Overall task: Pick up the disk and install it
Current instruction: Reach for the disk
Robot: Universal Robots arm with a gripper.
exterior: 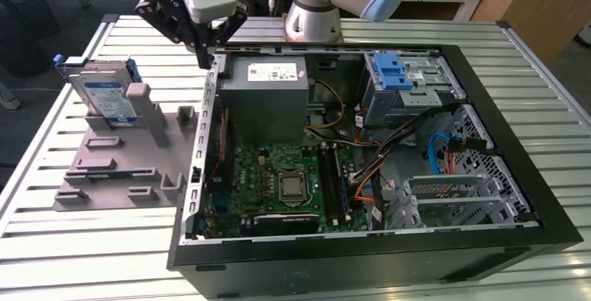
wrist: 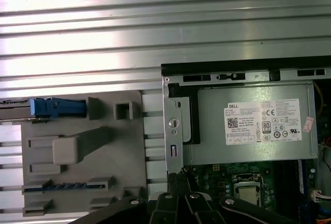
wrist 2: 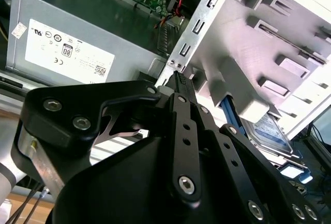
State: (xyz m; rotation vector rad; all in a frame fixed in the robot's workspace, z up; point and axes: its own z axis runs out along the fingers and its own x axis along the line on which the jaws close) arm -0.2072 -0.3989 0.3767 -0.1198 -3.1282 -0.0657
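My gripper [exterior: 207, 61] hangs with its fingers pressed together on nothing. Its tip is right at the side wall of the computer case [exterior: 369, 266], by the corner that holds the grey power supply [exterior: 268, 104]; I can't tell whether it touches the wall. A white sticker [wrist: 264, 121] of black print and marks sits on that box. The disk [exterior: 104, 97] stands on edge in the grey fixture [exterior: 120, 166] outside the case, lower than my tip and toward the exterior view's left. Its white-and-blue label shows, with a blue bracket [wrist: 51, 107] framing it.

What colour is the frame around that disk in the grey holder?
The frame around the disk is blue; exterior view shows it best.
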